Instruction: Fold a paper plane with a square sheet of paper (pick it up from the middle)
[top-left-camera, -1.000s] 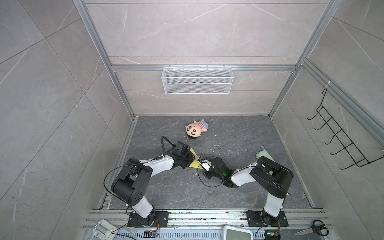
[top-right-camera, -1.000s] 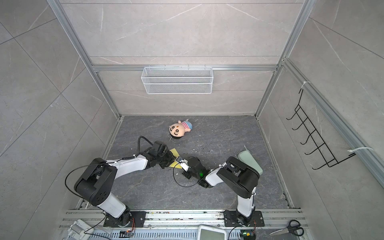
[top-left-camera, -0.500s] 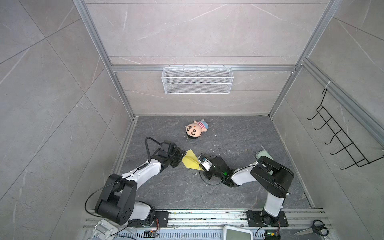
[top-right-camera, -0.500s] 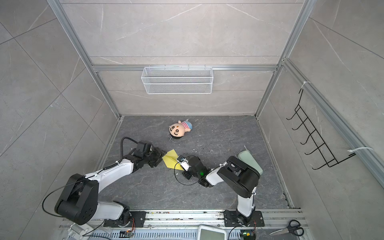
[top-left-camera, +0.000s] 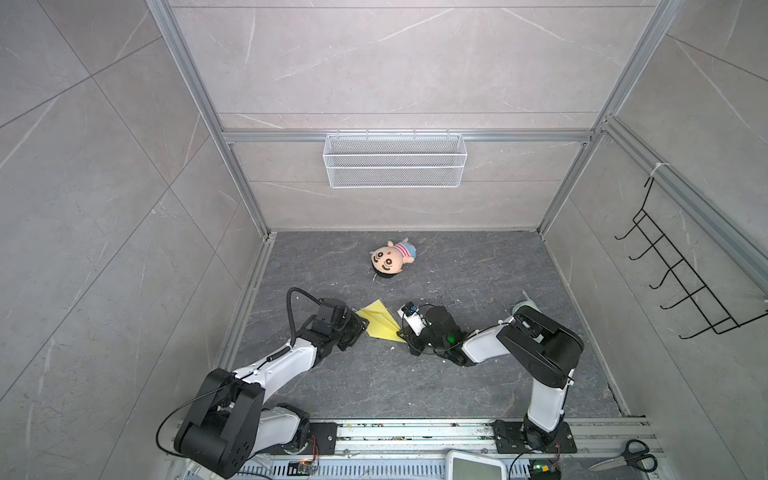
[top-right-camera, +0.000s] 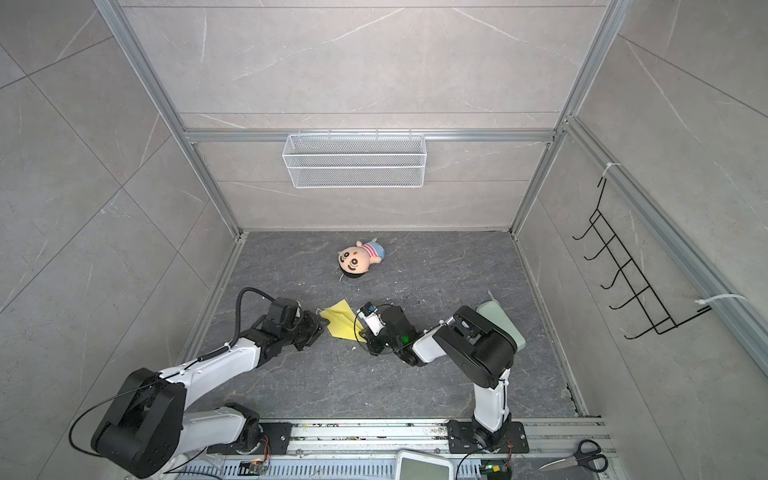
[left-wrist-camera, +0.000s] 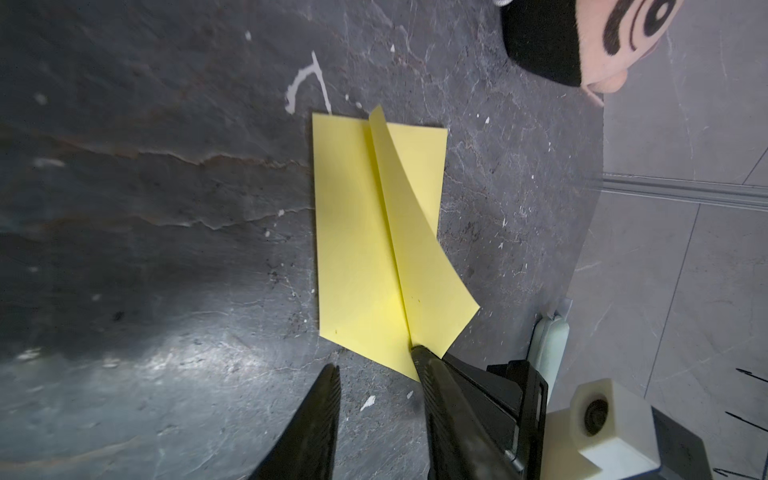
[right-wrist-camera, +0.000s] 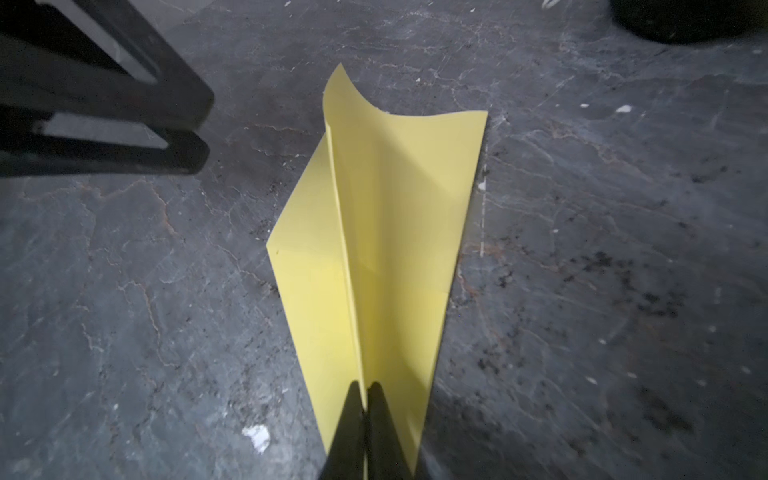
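Since the paper plane (top-left-camera: 380, 324) is judged light, limp and easily creased, hold belongs at its centre fold; it rests on the surface (top-left-camera: 457, 374), right claw (right-wrist-camera: 365, 392) pinching its nose, left claw (right-wrist-camera: 205, 126) apart, empty alongside.

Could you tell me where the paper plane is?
In both top views the paper plane lies between the left gripper and right gripper, below the plush doll.

The paper plane (top-left-camera: 380, 325) is a pale-yellow sheet folded along a centre crease and tapering to a point. It lies on the dark grey desk (top-left-camera: 457, 274), one wing flat and the other curling upward, its narrow end pinched in the right end effector (right-wrist-camera: 365, 388).
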